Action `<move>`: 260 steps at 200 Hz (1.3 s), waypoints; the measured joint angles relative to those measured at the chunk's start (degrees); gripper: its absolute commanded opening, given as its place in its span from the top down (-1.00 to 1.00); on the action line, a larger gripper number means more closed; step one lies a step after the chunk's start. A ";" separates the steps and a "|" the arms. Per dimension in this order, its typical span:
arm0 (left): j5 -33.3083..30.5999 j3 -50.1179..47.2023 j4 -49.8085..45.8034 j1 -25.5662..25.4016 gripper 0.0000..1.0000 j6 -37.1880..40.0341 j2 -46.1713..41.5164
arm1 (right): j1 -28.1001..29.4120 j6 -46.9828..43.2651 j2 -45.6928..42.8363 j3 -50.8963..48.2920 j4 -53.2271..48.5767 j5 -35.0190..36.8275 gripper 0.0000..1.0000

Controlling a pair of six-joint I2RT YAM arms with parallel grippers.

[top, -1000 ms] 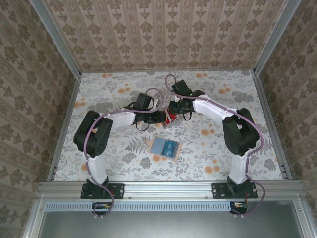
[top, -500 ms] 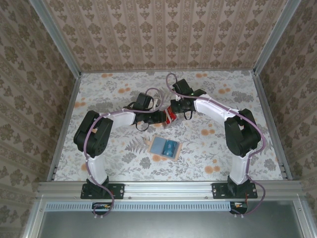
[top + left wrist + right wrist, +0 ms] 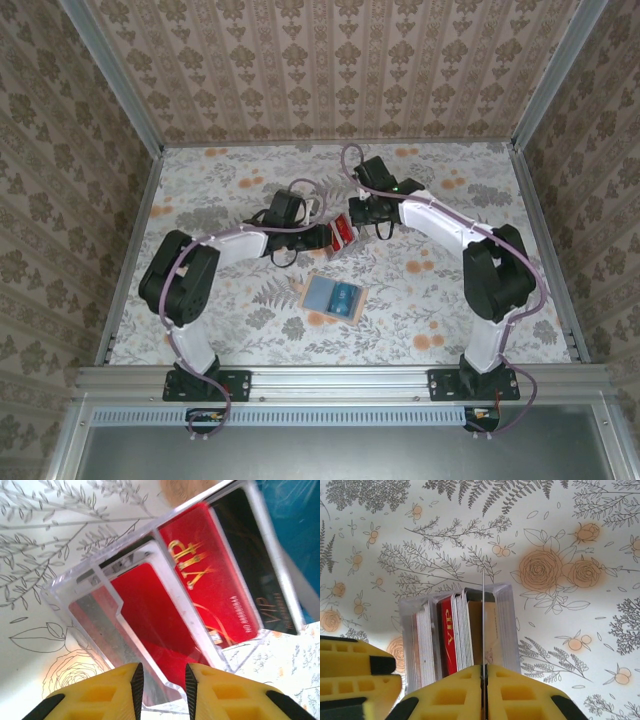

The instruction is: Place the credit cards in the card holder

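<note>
The card holder (image 3: pixel 333 297), a tan wallet, lies open on the table with its bluish-grey inside up, nearer the arms than both grippers. The red credit cards (image 3: pixel 200 580) stand packed in a clear plastic box (image 3: pixel 95 580), with a black card beside them. My left gripper (image 3: pixel 164 680) is part open on the box's clear wall and holds it tilted (image 3: pixel 344 237). My right gripper (image 3: pixel 483 672) is shut on one thin card (image 3: pixel 483 610), seen edge-on, raised out of the pack (image 3: pixel 449 635). In the top view the right gripper (image 3: pixel 360 213) sits just behind the box.
The floral tabletop (image 3: pixel 450 290) is walled by patterned panels, with a metal rail (image 3: pixel 340 378) along the near edge. The left gripper's yellow finger (image 3: pixel 350 675) shows at the lower left of the right wrist view. Open table lies right of the wallet.
The right gripper has moved up a little at the box. The left arm's elbow has swung left while its gripper stays on the box.
</note>
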 measured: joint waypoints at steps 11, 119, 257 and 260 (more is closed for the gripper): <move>-0.42 -0.13 0.31 0.00 0.36 0.00 -1.53 | -0.04 0.00 -1.01 -0.87 0.35 0.02 0.79; 3.45 -1.90 8.68 0.07 0.35 -1.03 -5.42 | -0.17 1.33 -17.20 -14.38 11.91 -1.22 0.77; 20.85 -3.02 33.90 2.86 0.34 -16.68 -2.62 | -6.14 16.57 -26.18 -33.97 39.30 -17.66 0.72; 21.14 -3.02 34.82 2.99 0.34 -17.40 -2.25 | -6.32 16.94 -26.18 -34.29 39.95 -18.01 0.72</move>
